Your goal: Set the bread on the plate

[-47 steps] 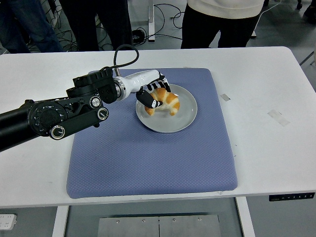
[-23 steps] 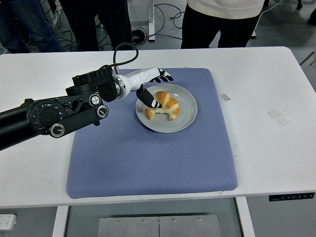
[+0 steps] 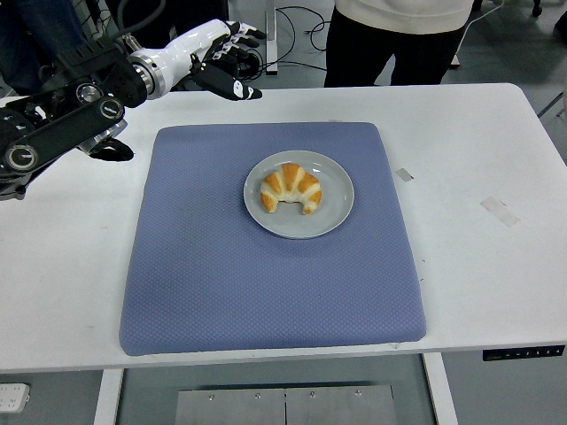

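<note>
- Resting on the plate [image 3: 335, 211], the bread [image 3: 291, 188] is a golden croissant, curved ends toward the near edge, a little left of the plate's centre.
- Plate: round, pale grey, sits on the blue mat [image 3: 266, 283], in the mat's far half and slightly right of its middle.
- Mat: square-ish, textured, lies flat on the white worktop [image 3: 496, 266] and covers most of its centre.
- Left hand [image 3: 221, 57]: white with black fingers [image 3: 237, 88], raised over the far left corner of the worktop, well apart from the plate and the bread.
- Fingers apart and loosely extended, pointing right; nothing between them.
- Left arm: black, jointed, enters from the left edge and runs up toward the far edge; part of it hangs beside the mat's far left corner.
- Right hand: out of sight.
- Two small strips of clear tape [image 3: 499, 210] stuck on the worktop right of the mat.
- People [image 3: 399, 35] stand beyond the far edge; only legs and lower torsos show.
- Cables trail on the floor behind them.
</note>
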